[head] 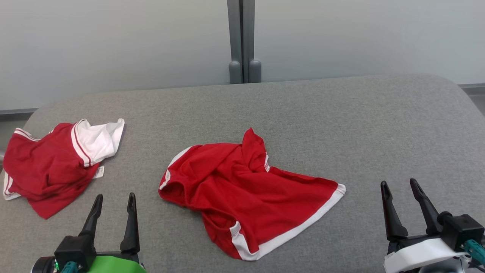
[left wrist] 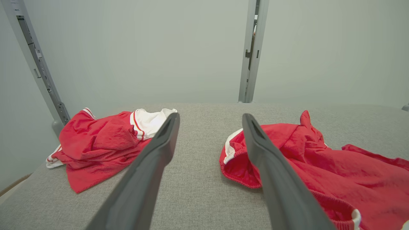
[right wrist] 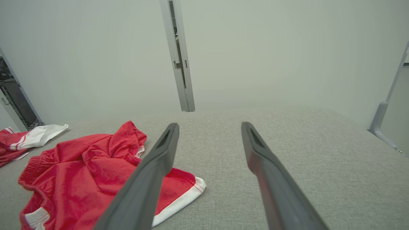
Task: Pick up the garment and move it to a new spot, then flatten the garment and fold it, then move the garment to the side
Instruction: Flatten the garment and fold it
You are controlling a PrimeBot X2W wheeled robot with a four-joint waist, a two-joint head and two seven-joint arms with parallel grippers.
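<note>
**State check — nothing held**

Head view — red garment (head: 246,189) crumpled at middle of counter (head: 341,113); second red-and-white garment (head: 49,163) far left.
Left wrist: left end effector (left wrist: 210,115) spread wide, empty (red garment at its right).
Right wrist: right end effector (right wrist: 209,124) wide, empty.

A grey fabric-covered table (head: 341,125) carries a crumpled red garment (head: 246,189) near its middle and a second red-and-white garment (head: 49,163) bunched at its left edge.
</note>
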